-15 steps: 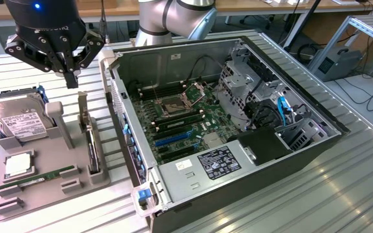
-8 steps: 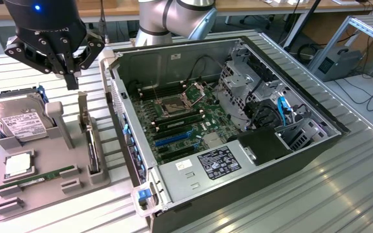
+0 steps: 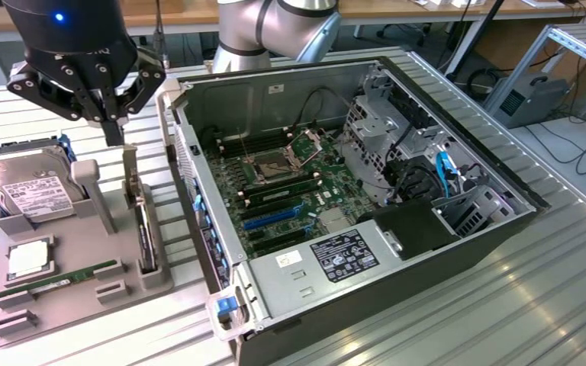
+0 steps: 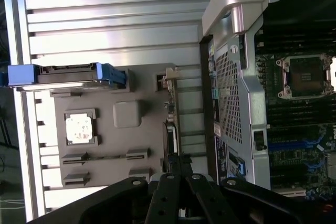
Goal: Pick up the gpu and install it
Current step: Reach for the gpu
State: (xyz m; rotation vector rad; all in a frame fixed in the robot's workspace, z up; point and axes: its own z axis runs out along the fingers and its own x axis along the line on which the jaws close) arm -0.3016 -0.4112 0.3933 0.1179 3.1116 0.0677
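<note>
The gpu (image 3: pixel 144 229) stands on its long edge in a slot at the right side of the grey holder tray (image 3: pixel 69 297), its silver bracket end pointing toward the arm. In the wrist view the gpu (image 4: pixel 171 121) is a thin dark strip beside the case wall. My gripper (image 3: pixel 115 136) hangs high above the card. Its fingers are shut with nothing between them. In the wrist view the gripper (image 4: pixel 181 167) tips meet over the card's edge.
The open computer case (image 3: pixel 395 84) lies to the exterior view's right of the tray, with the motherboard (image 3: pixel 283 191) and blue card slots (image 3: pixel 272 219) exposed. On the tray are a hard drive (image 3: pixel 33 191), a processor (image 3: pixel 28 259) and a RAM stick (image 3: pixel 59 280).
</note>
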